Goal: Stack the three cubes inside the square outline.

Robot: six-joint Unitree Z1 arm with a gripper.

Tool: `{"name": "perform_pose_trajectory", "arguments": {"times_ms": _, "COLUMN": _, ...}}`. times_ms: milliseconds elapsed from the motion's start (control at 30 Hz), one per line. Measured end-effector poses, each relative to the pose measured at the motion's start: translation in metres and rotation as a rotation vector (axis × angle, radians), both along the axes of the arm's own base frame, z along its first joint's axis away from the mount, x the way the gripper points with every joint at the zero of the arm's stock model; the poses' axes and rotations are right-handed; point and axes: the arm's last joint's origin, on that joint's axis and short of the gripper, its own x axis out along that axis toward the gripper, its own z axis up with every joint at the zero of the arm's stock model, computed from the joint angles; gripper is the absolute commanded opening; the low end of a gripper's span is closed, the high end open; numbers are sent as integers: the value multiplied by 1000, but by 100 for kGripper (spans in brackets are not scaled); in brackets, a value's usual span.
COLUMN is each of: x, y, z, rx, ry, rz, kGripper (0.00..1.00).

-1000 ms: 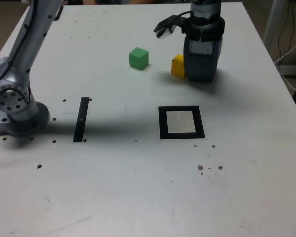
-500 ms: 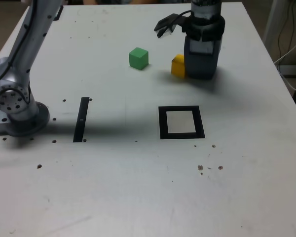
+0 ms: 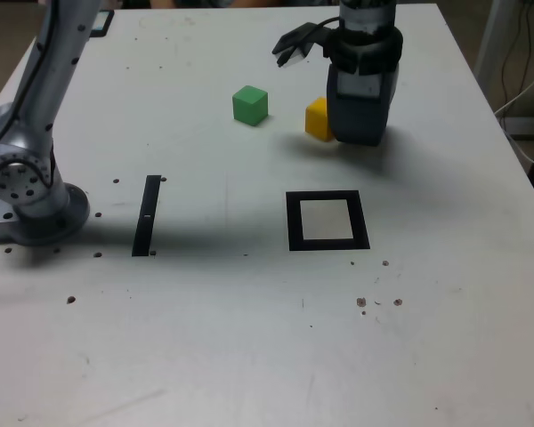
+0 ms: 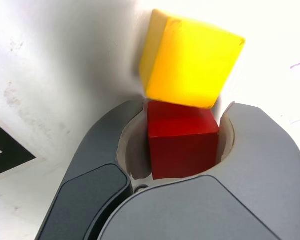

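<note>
Smooth grey end effector (image 4: 182, 145) clamps the matte red cube (image 4: 182, 145), its edge touching the glossy yellow cube (image 4: 190, 60)

Nothing to read here. No lettering, labels, brands or numbers show in either view. The table top is marked only with spots, lines and black shapes.

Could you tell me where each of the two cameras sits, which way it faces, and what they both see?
Exterior view: off the arm, high over the table's near edge, looking down across it; shows the arm's base and the hand.
Wrist view: on the wrist, looking along the hand; its jaws are shut on the red cube.
Shared: the yellow cube against the hand, and the square outline.
</note>
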Motion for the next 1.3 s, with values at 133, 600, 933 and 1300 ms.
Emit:
{"name": "perform_pose_trajectory", "arguments": {"times_ms": 133, "x": 4, "y": -3, "z": 4, "rx": 12, "ry": -12, "rz": -10, "kGripper": 2}}
{"name": "perform_pose_trajectory", "arguments": {"times_ms": 600, "x": -28, "y": -69, "z": 63, "rx": 83, "ry": 18, "rz": -359, "kGripper": 0}}
{"name": "perform_pose_trajectory", "arguments": {"times_ms": 933, "x": -81, "y": -113, "z": 58, "rx": -9, "ry": 117, "rz": -817, "kGripper": 0}}
{"name": "perform_pose_trajectory", "arguments": {"times_ms": 1300, "x": -94, "y": -142, "z": 30, "rx": -72, "ry": 139, "rz": -1130, "kGripper": 0}}
